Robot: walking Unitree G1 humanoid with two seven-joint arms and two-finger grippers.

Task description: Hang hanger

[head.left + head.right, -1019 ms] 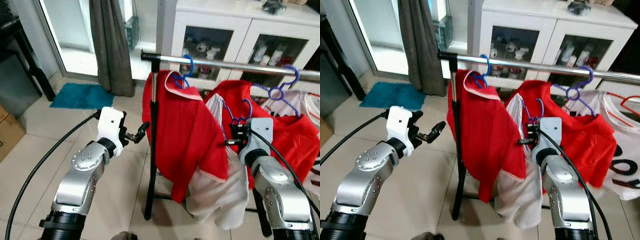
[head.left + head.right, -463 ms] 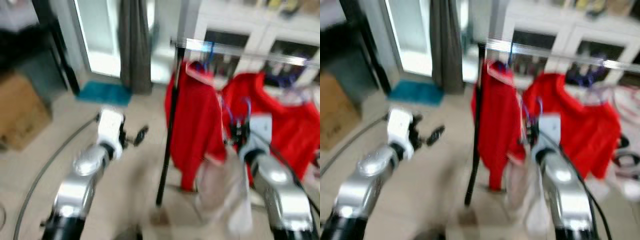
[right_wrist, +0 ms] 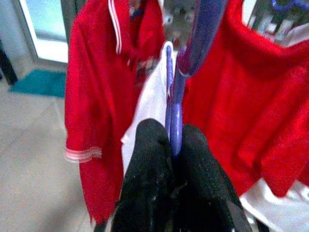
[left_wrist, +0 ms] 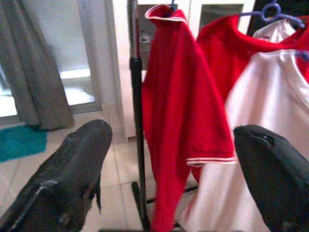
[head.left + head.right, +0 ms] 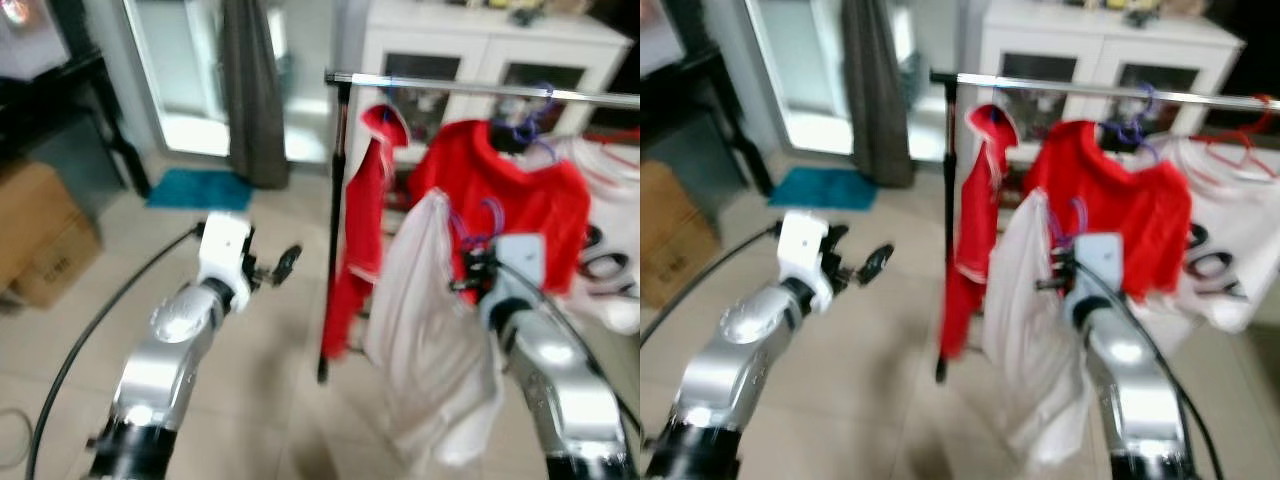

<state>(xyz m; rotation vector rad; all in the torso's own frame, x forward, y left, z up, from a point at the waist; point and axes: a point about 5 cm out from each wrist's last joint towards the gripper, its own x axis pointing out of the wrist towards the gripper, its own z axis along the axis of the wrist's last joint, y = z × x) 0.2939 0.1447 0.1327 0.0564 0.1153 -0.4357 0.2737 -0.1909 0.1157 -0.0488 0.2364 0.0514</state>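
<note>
left gripper (image 5: 272, 270): raised over the tiled floor (image 5: 270, 350), fingers (image 4: 72, 169) spread wide with nothing between them. beyond the fingertips stands the black upright pole (image 4: 137, 135) of the clothes rack. just past the pole hangs a red shirt (image 4: 181, 111) with a white-striped sleeve hem. a grey curtain (image 5: 252, 90) and a teal mat (image 5: 195, 188) lie further off, to the left of the fingers. a cardboard box (image 5: 40, 240) sits on the floor well apart, also to the left.

clothes rack: a silver rail (image 5: 470, 88) runs across the top, in front of a white cabinet (image 5: 1095, 45) with glass doors. a second red shirt (image 5: 520, 200) hangs on a purple hanger (image 5: 525, 125) hooked on the rail. a white printed shirt (image 5: 1225, 260) hangs on the rail further right; detail is blurred.

right gripper (image 5: 468, 272): raised below the rail, fingers (image 3: 149, 159) pressed together, pinching the stem of a purple hanger in hand (image 3: 176, 106). the hook of this hanger rises just above the fingertips and sits below the rail, not on it. a white garment (image 5: 425, 340) hangs from this hanger, draping below and to the left of the fingers. it lies in front of the two red shirts, which show on either side of the fingers in the right wrist view.
</note>
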